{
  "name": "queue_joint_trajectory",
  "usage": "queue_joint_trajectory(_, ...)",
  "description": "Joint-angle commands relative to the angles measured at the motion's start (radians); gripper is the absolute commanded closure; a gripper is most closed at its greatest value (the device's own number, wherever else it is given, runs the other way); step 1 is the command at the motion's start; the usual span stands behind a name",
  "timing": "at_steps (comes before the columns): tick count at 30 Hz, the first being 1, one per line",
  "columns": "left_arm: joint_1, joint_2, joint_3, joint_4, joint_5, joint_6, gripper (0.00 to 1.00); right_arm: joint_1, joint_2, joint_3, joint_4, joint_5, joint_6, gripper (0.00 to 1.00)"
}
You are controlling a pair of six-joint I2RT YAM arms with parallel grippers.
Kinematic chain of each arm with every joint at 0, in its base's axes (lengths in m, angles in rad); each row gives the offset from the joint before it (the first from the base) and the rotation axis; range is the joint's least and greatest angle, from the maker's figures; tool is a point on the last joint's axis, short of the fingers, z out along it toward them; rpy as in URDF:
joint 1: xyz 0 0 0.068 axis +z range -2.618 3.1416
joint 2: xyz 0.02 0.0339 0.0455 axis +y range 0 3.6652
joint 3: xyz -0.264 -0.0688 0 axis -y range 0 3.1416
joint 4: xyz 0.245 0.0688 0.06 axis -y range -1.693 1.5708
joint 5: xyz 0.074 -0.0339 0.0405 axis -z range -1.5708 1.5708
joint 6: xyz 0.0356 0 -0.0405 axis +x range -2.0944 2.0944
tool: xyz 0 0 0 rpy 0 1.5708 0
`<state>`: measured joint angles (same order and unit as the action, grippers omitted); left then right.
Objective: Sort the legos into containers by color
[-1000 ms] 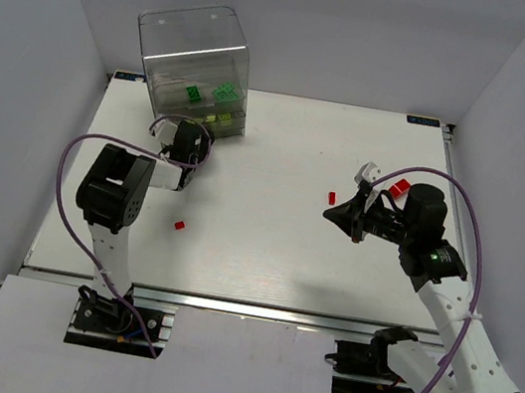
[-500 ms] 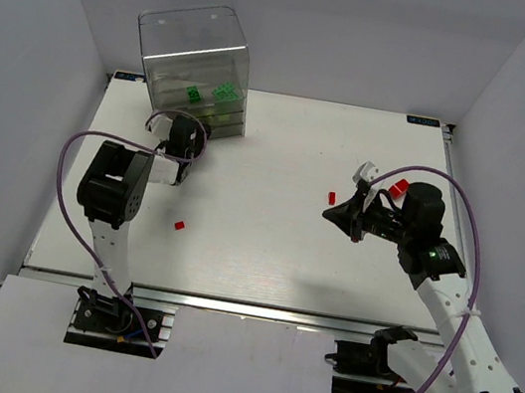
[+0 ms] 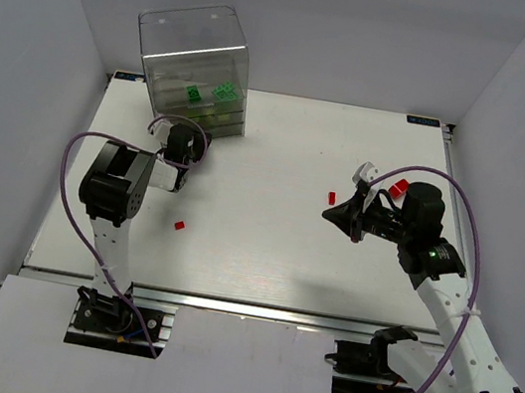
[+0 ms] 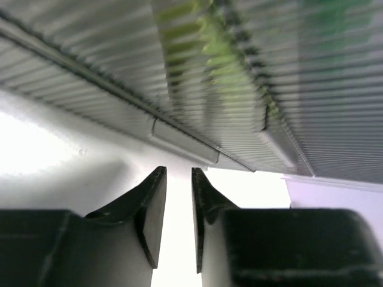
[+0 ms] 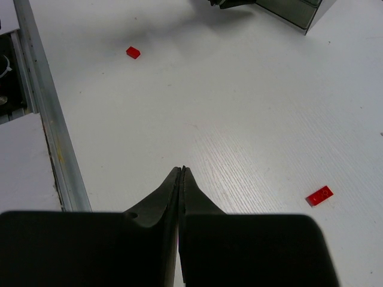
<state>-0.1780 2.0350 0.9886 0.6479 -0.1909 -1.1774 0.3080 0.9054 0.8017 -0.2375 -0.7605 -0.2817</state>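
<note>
The clear cabinet of containers (image 3: 193, 59) stands at the table's back left, with green legos (image 3: 224, 92) in an upper drawer and yellow-green ones (image 3: 217, 120) lower down. My left gripper (image 3: 192, 134) sits right at the cabinet's foot. In the left wrist view its fingers (image 4: 154, 200) stand a narrow gap apart, empty, facing the drawer fronts (image 4: 251, 89). Red legos lie loose on the table (image 3: 179, 226), (image 3: 332, 198), (image 3: 400, 188). My right gripper (image 3: 330, 214) hovers mid-table, shut on nothing (image 5: 181, 173), with one red lego (image 5: 319, 195) to its right and another (image 5: 133, 52) far ahead.
The metal rail (image 5: 45, 119) runs along the table's near edge. White walls enclose the table on three sides. The purple cables (image 3: 66, 194) loop beside each arm.
The left gripper has shifted slightly at the foot of the cabinet. The right arm and the red legos have not moved.
</note>
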Motion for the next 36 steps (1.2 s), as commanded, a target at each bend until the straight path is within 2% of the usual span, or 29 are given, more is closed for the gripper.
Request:
queue_joint_trajectory(1, 0.006, -0.013, -0.021, 0.050, 0.018, -0.001, 0.64, -0.003, 0.000, 0.028, 0.000, -0.017, -0.016, 1.00)
queue_joint_trajectory(5, 0.006, -0.002, -0.024, 0.091, 0.011, -0.021, 0.59, -0.001, 0.001, 0.030, -0.003, -0.019, -0.017, 1.00)
queue_joint_trajectory(12, 0.006, -0.007, -0.105, 0.235, -0.018, -0.080, 0.57, 0.002, 0.001, 0.033, -0.011, -0.026, -0.022, 1.00)
queue_joint_trajectory(36, 0.006, 0.087, -0.061, 0.335, -0.056, -0.123, 0.57, -0.001, 0.013, 0.033, -0.016, -0.025, -0.031, 1.00)
